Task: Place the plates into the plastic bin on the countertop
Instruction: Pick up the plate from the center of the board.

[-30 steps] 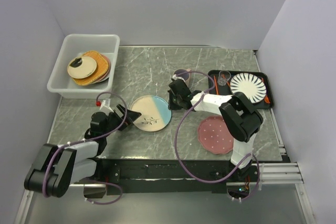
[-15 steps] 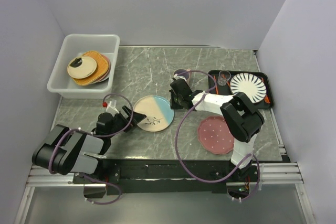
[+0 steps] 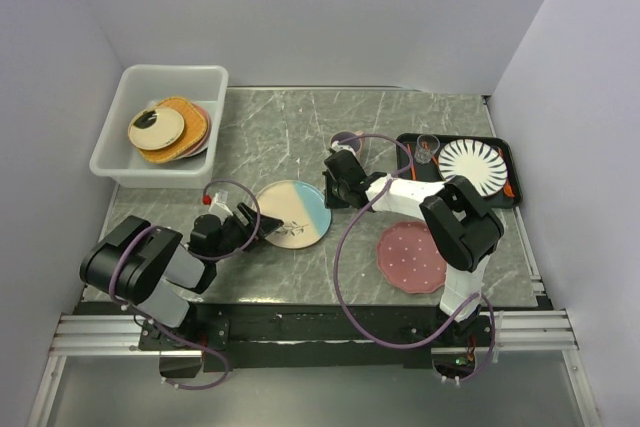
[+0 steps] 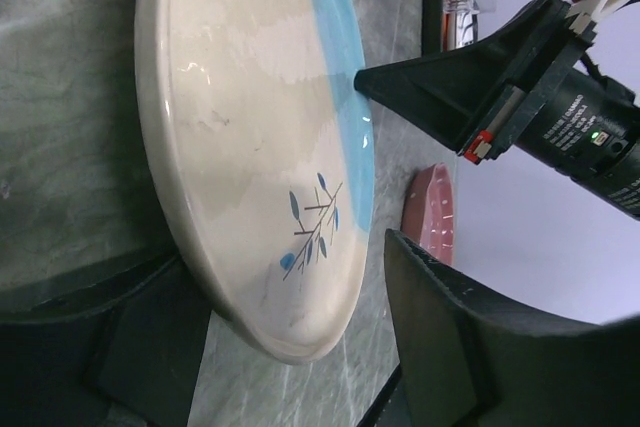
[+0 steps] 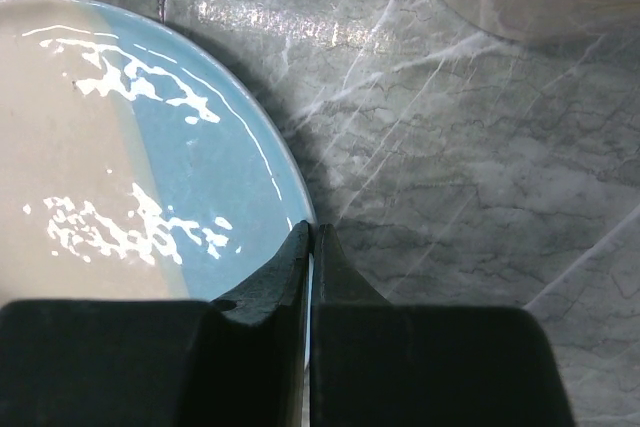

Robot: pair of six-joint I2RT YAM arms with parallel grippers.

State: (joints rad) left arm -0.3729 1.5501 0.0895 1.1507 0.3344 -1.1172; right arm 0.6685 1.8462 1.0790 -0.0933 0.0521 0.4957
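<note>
Here the glossy cream-and-blue plate [image 3: 292, 213], near the middle of the worktop [image 3: 400, 112], has its left rim inside the wide left claw [image 3: 262, 225]; the closed right claw [image 5: 311, 237] touches its blue rim.

Top cam bright & even, soft overhead light, just faint shadows on the countertop [image 3: 300, 117]. Right wrist cam: hard white glare specks on the cream-and-blue plate [image 5: 120, 177], left of frame, dark shadow hugging its rim; right gripper [image 5: 311, 239] at bottom near-black, no detail. Left wrist cam: bottom foreground blurry, right-side bg washed pale.
</note>
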